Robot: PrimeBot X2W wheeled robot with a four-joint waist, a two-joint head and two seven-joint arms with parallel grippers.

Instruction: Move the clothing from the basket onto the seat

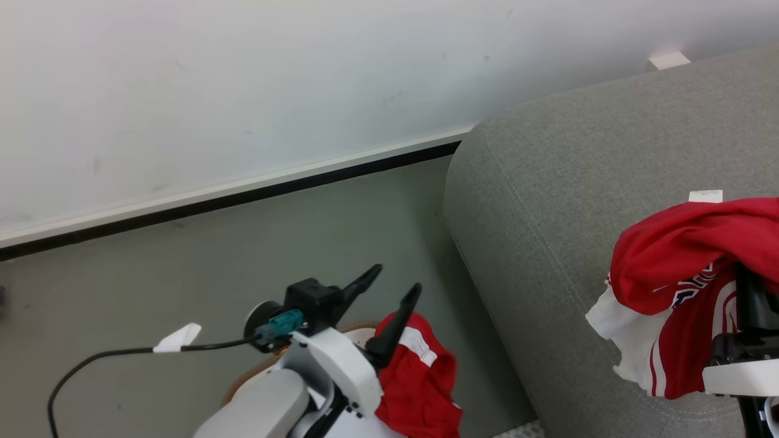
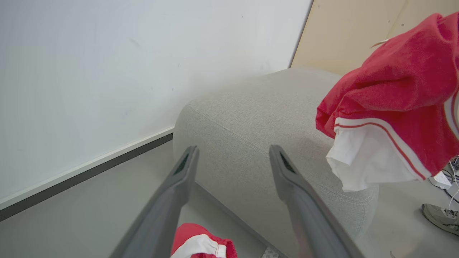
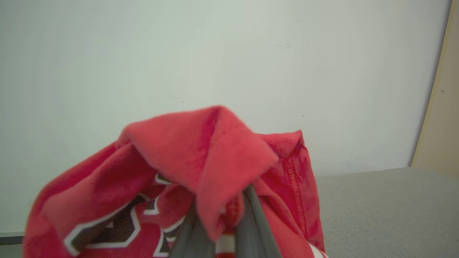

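Right gripper (image 3: 219,222): clamped on red jersey (image 1: 675,261), hanging over the seat (image 1: 548,182). Left gripper (image 1: 397,278): spread, empty, above basket (image 1: 356,328); second red garment (image 1: 420,377) just beside. Right wrist view: black-and-white lettering (image 3: 107,229). Left wrist view: grey shoe (image 2: 441,216) on floor (image 2: 398,229).

1. A plain white wall (image 1: 243,91) ran across the back, faintly scuffed and evenly lit.
2. Along its foot ran a baseboard (image 1: 255,188) — a white strip over a black one.
3. The floor (image 1: 182,261) was smooth and grey-green, with soft shadows.
4. A light-grey fabric seat (image 1: 578,182) with rounded edges stood near the wall.
5. In the left wrist view, a beige panel (image 2: 351,32) met the wall behind the seat — a grey sneaker (image 2: 440,216) showed on the floor at the right edge.
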